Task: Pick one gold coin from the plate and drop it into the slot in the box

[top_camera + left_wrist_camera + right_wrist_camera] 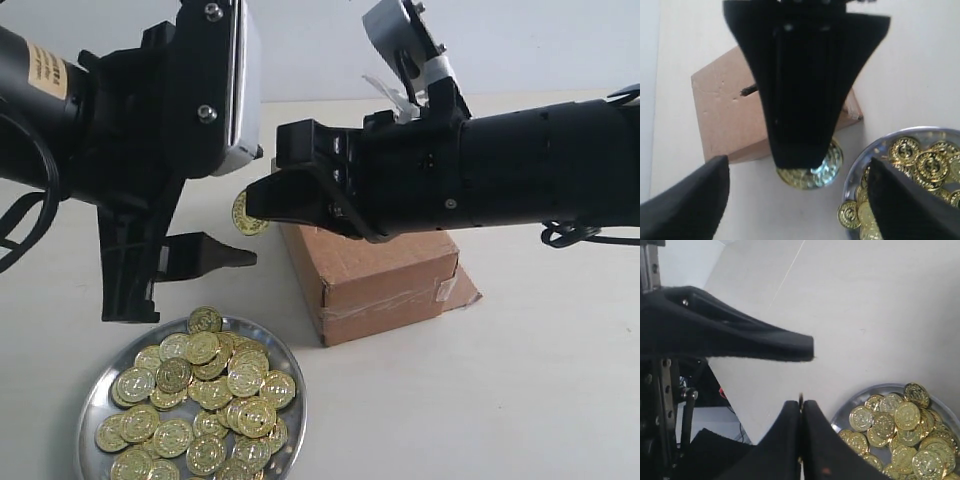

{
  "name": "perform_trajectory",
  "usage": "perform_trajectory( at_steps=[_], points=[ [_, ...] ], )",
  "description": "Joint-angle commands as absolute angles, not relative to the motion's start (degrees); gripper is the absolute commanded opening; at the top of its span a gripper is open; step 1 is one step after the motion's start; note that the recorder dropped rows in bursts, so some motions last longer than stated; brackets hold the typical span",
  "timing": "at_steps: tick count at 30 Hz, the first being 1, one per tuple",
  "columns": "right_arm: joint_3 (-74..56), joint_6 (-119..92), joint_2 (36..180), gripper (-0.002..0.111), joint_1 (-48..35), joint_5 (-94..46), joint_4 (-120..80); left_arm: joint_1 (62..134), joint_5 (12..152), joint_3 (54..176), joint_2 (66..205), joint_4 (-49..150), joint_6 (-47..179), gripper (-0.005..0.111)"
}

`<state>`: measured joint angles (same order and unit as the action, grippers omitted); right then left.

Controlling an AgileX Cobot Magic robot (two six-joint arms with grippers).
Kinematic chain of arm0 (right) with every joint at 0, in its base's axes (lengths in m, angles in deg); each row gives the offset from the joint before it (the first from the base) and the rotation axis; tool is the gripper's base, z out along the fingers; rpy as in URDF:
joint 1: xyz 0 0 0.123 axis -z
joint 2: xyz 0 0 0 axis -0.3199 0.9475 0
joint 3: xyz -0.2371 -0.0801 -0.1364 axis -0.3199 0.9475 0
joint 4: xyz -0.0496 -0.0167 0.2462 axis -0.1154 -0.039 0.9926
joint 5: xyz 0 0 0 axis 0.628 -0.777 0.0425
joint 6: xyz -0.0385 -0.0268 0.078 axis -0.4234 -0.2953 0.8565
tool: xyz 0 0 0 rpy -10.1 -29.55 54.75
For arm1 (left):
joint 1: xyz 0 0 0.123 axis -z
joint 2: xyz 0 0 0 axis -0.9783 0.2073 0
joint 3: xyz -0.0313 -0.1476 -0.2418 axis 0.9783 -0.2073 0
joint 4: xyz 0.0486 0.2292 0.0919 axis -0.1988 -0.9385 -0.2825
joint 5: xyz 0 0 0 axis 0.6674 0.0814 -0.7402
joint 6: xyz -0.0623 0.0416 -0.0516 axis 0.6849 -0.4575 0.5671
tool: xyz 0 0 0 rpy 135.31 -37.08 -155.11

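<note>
My right gripper (258, 207) reaches across the middle and is shut on one gold coin (247, 216), held in the air just left of the brown cardboard box (385, 272). In the right wrist view the coin (801, 398) shows edge-on between the closed fingers. From the left wrist view the coin (815, 171) hangs beside the box (725, 117), short of the dark slot (748, 91) in its top. The silver plate (297, 398) lies front left, heaped with several gold coins (205, 395). My left gripper (185, 275) stands open and empty above the plate's far edge.
The pale tabletop (520, 390) spreads to the right of the plate and in front of the box. Clear tape wraps the box's near end (400, 305). One left finger (755, 340) hangs close beside my right gripper.
</note>
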<state>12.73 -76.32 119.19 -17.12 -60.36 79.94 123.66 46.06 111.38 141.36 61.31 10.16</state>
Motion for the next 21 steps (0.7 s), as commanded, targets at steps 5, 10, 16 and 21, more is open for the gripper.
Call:
perform_trajectory(
  at_steps=[5, 10, 16, 21],
  points=[
    [10.05, -77.92, 119.45, 0.000, -17.30, -41.13, 79.52, 123.79, 43.18, 111.31, 136.99, 40.73, 31.08, 0.064],
    [6.85, -77.92, 120.81, 0.000, -17.30, -29.27, 74.62, 123.66, 39.86, 111.31, 132.07, 37.56, 38.93, 0.034],
    [4.39, -78.50, 126.86, 0.000, -17.30, -27.86, 73.43, 123.66, 35.18, 111.31, 125.96, 37.77, 44.83, 0.002],
    [2.68, -78.98, 131.11, 0.000, -17.30, -24.12, 73.43, 123.66, 29.02, 111.31, 121.14, 41.14, 45.32, 0.000]
  ],
)
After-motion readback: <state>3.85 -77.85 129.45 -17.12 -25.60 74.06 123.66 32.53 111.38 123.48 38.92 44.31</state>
